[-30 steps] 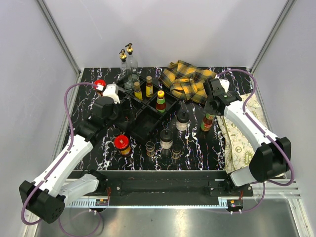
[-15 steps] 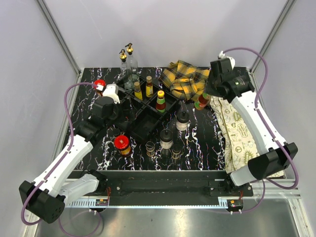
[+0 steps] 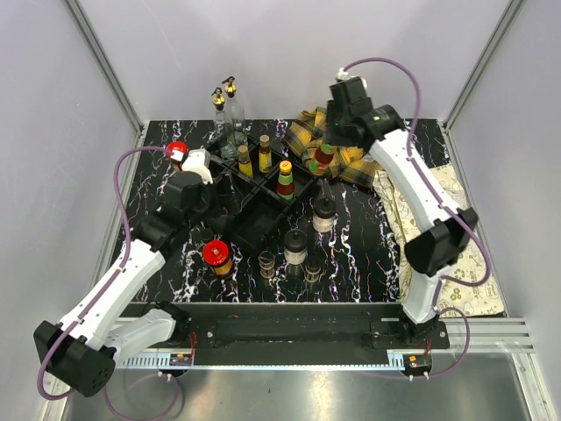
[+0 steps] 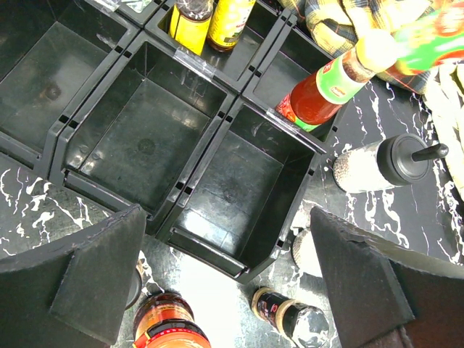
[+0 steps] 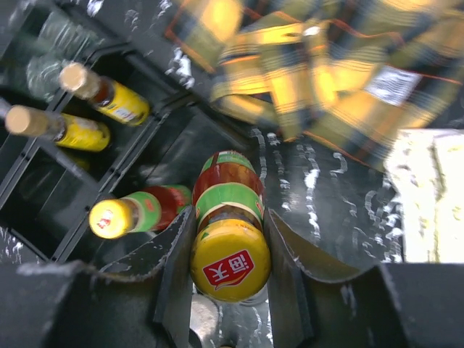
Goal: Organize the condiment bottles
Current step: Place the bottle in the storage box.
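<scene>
Though blurred, yellow-capped sauce bottle (image 5: 230, 255) seemingly snug between right fingers (image 5: 176, 272).

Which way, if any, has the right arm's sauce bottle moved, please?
Yes: the sauce bottle has gone left and backward, from beside the shaker to the plaid cloth's edge by the tray.

Three sauce bottles (image 3: 244, 164) are stood upright in tray (image 3: 250, 224) compartments. A fourth bottle (image 3: 324, 156), yellow-capped, is held aloft beside the tray in the right gripper (image 5: 229, 232). Two gold-spouted glass bottles (image 3: 230, 112) are stood in the tray's back compartment. Two black-capped shakers (image 3: 324, 217), two red-lidded jars (image 3: 216, 255) and two small jars (image 3: 266, 263) are stood on the table (image 3: 368, 254).
</scene>
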You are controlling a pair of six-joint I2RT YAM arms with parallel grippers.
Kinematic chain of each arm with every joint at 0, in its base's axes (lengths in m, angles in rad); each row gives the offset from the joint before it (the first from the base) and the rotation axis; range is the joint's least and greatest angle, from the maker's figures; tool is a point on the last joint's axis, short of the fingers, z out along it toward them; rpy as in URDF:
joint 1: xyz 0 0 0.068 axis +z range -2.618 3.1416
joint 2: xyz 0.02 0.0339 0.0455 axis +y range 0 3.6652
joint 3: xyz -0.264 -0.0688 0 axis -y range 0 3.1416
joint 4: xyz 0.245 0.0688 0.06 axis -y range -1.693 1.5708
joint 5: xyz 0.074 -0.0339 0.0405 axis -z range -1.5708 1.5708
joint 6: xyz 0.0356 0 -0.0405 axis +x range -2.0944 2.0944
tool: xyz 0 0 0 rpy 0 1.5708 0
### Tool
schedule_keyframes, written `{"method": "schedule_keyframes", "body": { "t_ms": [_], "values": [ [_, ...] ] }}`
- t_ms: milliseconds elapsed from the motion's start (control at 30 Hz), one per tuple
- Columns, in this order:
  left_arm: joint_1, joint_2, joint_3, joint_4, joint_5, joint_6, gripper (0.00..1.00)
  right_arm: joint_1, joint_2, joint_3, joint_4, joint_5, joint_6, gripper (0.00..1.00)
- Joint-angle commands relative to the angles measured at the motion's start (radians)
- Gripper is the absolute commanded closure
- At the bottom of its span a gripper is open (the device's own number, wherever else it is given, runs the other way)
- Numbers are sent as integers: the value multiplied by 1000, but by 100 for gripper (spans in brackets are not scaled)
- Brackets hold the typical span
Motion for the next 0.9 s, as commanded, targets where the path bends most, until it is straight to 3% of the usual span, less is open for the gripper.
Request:
{"method": "schedule_keyframes", "body": {
  "t_ms": [0, 233, 867],
  "values": [
    [-3, -6, 6, 43, -23, -1, 1, 61, 66, 162, 69, 8, -43, 100],
    [-3, -4, 5, 41, -24, -1, 1, 126, 224, 308, 11, 75, -101, 100],
    [-3, -3, 6, 41, -23, -2, 1, 176, 382, 357, -35, 89, -126, 100]
  ]
}}
